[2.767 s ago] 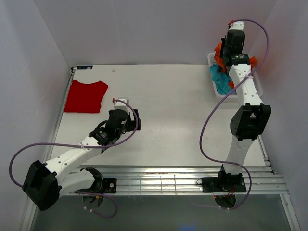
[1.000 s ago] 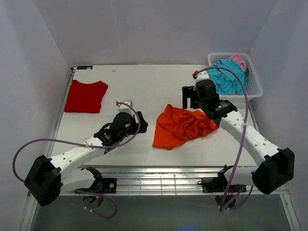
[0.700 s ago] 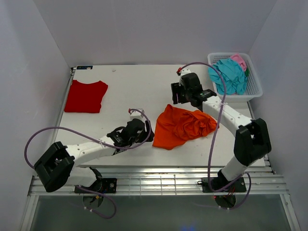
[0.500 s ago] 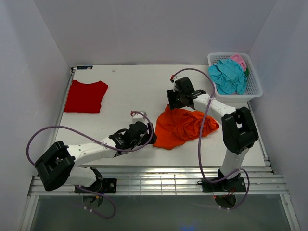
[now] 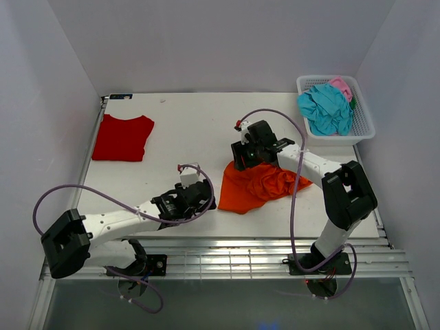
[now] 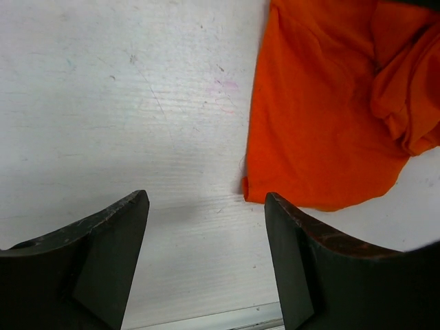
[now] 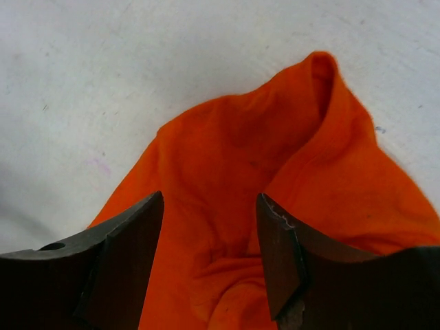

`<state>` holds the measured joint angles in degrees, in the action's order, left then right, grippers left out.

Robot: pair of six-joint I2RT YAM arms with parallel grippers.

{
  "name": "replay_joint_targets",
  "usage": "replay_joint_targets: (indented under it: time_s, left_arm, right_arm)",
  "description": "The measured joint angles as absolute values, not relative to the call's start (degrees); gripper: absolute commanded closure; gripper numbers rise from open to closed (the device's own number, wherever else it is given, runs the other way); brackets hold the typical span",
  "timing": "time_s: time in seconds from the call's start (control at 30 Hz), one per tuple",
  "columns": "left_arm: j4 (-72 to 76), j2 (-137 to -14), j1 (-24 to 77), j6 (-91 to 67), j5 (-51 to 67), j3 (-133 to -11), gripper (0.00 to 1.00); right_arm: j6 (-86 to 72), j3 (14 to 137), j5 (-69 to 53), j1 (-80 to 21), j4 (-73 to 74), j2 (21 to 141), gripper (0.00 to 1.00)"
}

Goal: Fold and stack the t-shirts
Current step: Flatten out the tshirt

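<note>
An orange t-shirt (image 5: 265, 184) lies crumpled on the table, right of centre. My right gripper (image 5: 242, 162) hovers open over its far left part; in the right wrist view its fingers (image 7: 130, 247) straddle the orange t-shirt (image 7: 227, 172) without closing on it. My left gripper (image 5: 205, 199) is open just left of the shirt's near corner. In the left wrist view the orange t-shirt (image 6: 323, 117) lies ahead to the right, and only bare table shows inside the left gripper (image 6: 206, 227). A red t-shirt (image 5: 122, 137) lies folded flat at the far left.
A white lattice basket (image 5: 331, 78) at the far right corner holds a teal t-shirt (image 5: 326, 106) and a pink t-shirt (image 5: 342, 85). The table's near edge and a metal rail (image 5: 227, 258) run just behind the left gripper. Walls close in on three sides.
The right arm brought the orange shirt from the basket, let it go on the table and moved to its far left edge. The left gripper moved right and nearer, towards the shirt's near corner.
</note>
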<state>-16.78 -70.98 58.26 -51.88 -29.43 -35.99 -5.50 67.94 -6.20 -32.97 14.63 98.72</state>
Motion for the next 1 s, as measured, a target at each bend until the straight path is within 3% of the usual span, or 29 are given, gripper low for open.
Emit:
replay_joint_targets:
  time_s: [0.23,1.0]
  left_arm:
    - [-21.93,-62.59,58.3,-54.13,-34.83,-36.95,0.2]
    - [-27.46,-57.87,58.37,-56.05,-38.41,-37.5,0.18]
  right_arm:
    - [-4.91,64.42,-7.99,-36.6,14.57,96.84,0.4]
    - [-4.34,65.19,-6.33,-44.4,14.87,104.4,0.41]
